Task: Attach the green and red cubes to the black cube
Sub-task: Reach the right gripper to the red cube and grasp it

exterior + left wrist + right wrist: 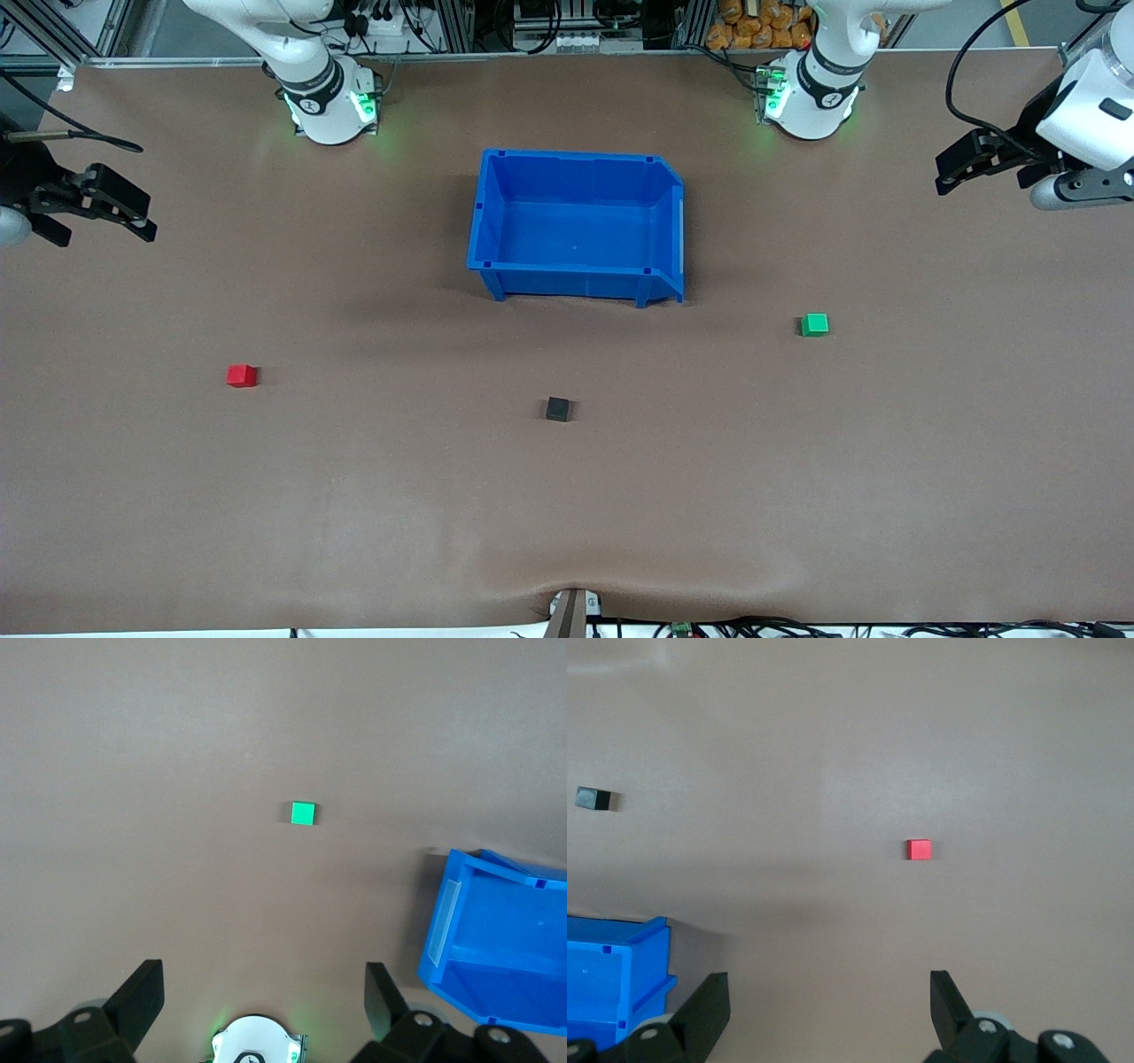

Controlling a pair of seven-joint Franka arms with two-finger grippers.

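Nearest the front camera lies the black cube point(558, 408), alone on the brown surface point(567, 514) about midway between the two arms' ends. It touches nothing; as the piece the other two must join, its central spot looks reachable by either arm.

Next, slightly farther from the camera, sits the red cube point(241, 376), toward the right arm's end and well apart from the black one. The right wrist view shows it square on the surface point(919, 849), with the black cube point(593, 799) off to one side.

Farther again is the green cube point(814, 324), toward the left arm's end, also well apart from the black cube; it shows in the left wrist view point(303, 813). Each coloured cube lies on its own arm's side, which suggests one pickup per arm.

A blue bin point(576, 226) stands farther still, empty.

The right pincer point(111, 208) hangs over the surface's edge at its arm's end, fingers spread wide, holding nothing. The left pincer point(970, 164) hangs likewise at its end, spread wide and empty. No attachment has begun.
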